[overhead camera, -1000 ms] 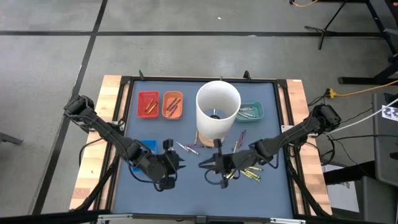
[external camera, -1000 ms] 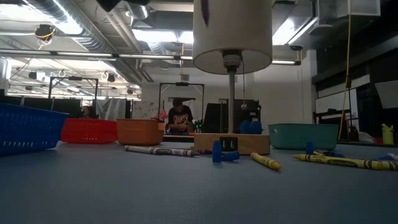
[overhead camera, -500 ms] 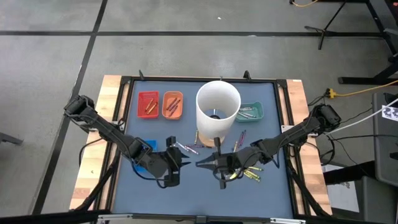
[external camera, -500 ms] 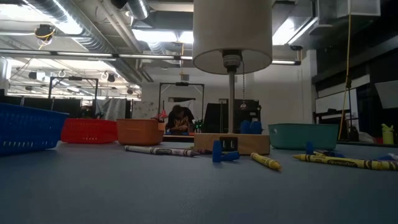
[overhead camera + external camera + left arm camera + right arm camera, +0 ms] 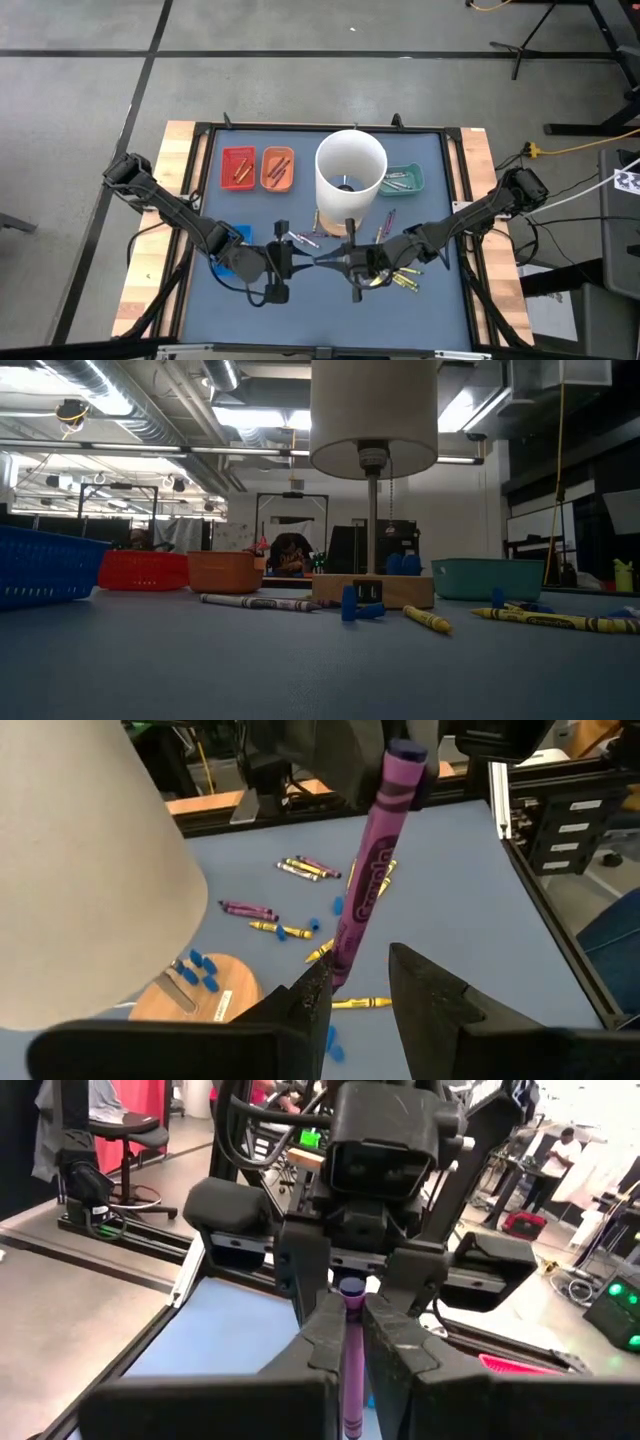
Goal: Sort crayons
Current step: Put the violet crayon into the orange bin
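We are mid-sort, with a handover in progress above the front middle of the counter [image 5: 300, 300]. The right claw [image 5: 322, 262] is closed on a purple crayon [image 5: 372, 880], pinching it by one end; the left claw [image 5: 291, 259] faces it tip to tip with its fingers [image 5: 425, 982] parted on either side of the crayon's free end, not visibly closed on it — in the right wrist view the crayon hangs down from our own fingertips. As for finished work: the red tray [image 5: 238, 167] and the orange tray [image 5: 277, 168] at the far left each hold a few crayons, the teal tray [image 5: 403, 180] beyond the white lampshade [image 5: 350, 172] holds several, and the blue tray [image 5: 233, 243] at the near left sits partly under the left arm, its contents hidden. Remaining work is considerable — a grey-and-purple pair [image 5: 300, 238] lies beside the lamp's wooden base [image 5: 373, 590], purple ones [image 5: 386, 218] lie to the base's right, and a cluster of yellow crayons [image 5: 400, 279] lies under and near the right arm. We judge the sort partly done, with this crayon in transit and the loose ones not yet collected.
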Controlling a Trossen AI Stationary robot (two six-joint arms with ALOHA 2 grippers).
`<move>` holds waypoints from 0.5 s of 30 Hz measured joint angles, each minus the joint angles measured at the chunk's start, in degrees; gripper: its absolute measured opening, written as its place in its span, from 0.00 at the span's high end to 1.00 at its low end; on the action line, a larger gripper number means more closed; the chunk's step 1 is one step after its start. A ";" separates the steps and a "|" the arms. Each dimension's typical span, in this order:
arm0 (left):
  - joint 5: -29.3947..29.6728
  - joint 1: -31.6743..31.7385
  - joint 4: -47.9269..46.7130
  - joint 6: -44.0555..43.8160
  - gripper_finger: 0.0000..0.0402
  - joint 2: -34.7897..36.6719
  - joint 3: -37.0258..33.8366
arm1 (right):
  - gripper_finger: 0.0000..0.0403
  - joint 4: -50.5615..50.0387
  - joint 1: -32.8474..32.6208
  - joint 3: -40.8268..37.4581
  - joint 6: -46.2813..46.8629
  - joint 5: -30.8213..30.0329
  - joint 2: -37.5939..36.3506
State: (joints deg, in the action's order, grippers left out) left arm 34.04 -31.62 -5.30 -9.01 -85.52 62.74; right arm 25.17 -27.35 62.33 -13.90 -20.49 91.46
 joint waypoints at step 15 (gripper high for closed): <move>-0.24 1.45 2.56 0.67 0.79 0.00 0.00 | 0.93 3.33 0.00 -0.02 -1.85 0.11 0.00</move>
State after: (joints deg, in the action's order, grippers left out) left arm 33.80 -30.17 -2.74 -8.34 -85.52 62.74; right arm 28.49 -27.35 62.30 -15.75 -20.38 91.46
